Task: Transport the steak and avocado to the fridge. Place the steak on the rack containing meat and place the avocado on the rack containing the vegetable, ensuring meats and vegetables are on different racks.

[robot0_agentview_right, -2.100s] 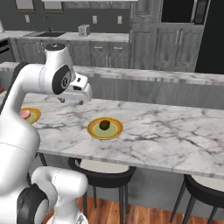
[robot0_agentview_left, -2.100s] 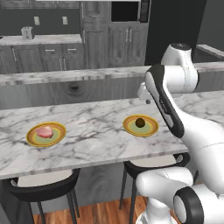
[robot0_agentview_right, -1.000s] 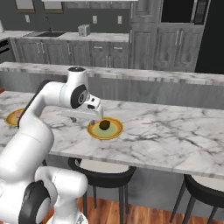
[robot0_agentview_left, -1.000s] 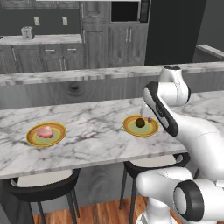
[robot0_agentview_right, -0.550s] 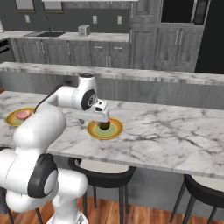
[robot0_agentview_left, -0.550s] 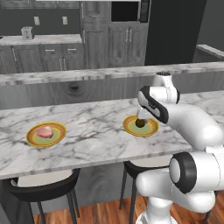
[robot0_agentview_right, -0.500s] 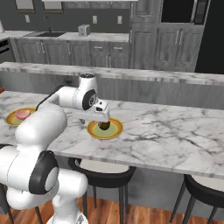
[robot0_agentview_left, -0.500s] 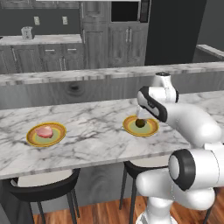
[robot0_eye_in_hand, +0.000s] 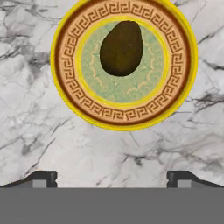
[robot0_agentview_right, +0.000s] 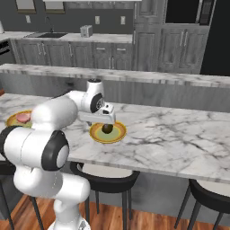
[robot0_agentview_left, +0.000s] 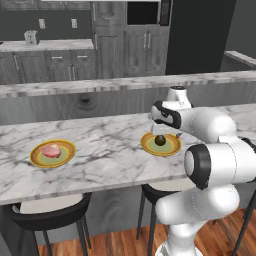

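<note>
The avocado (robot0_eye_in_hand: 121, 48), a dark olive-brown ball, lies on a yellow-rimmed green plate (robot0_eye_in_hand: 127, 118) on the marble counter. My gripper (robot0_eye_in_hand: 111, 179) hangs open above the counter, off to one side of it, pointing down, and its fingertips (robot0_eye_in_hand: 43, 177) stand wide apart short of the plate. From the base views the gripper (robot0_agentview_left: 162, 131) sits near the avocado (robot0_agentview_left: 160, 140) without touching it; the avocado (robot0_agentview_right: 107, 129) also shows in the hand view. The pink steak (robot0_agentview_left: 50, 150) rests on a second plate (robot0_agentview_left: 52, 160) far to the left on the counter. The fridge and its racks are out of view.
The marble counter (robot0_agentview_left: 110, 160) has a raised ledge (robot0_agentview_left: 100, 85) behind it. Black stools (robot0_agentview_right: 108, 173) stand under its front edge. Dark wooden cupboards (robot0_agentview_right: 148, 31) line the back wall.
The arm has swung forward and down from a raised pose, bringing the open gripper close beside the avocado plate. Over the last half second it lowered a little more. Steak and avocado have not moved.
</note>
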Available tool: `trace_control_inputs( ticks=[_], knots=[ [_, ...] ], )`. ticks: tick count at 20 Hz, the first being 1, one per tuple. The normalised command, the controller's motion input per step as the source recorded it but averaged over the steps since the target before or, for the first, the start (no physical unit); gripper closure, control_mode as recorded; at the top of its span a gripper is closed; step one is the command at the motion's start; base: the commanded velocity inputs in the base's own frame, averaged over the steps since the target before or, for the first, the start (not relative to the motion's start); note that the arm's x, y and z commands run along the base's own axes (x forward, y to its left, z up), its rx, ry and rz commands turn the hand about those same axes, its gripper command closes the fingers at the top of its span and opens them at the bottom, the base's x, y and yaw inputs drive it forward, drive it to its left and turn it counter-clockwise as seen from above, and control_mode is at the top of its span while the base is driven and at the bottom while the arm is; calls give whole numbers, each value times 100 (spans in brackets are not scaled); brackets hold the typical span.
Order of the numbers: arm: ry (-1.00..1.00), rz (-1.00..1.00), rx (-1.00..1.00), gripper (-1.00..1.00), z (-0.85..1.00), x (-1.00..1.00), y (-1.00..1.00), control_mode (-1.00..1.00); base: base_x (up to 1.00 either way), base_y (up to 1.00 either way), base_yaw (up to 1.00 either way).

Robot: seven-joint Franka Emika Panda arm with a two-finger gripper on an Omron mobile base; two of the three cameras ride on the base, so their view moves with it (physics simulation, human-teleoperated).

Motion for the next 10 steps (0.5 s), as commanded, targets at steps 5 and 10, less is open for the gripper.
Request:
trace_control_inputs(
  ticks=[5, 10],
  knots=[
    [0, 0, 0, -100, -25, 44, -8, -100, 0, 0, 0],
    [2, 0, 0, -100, -29, 34, -11, -100, 0, 0, 0]
  ],
)
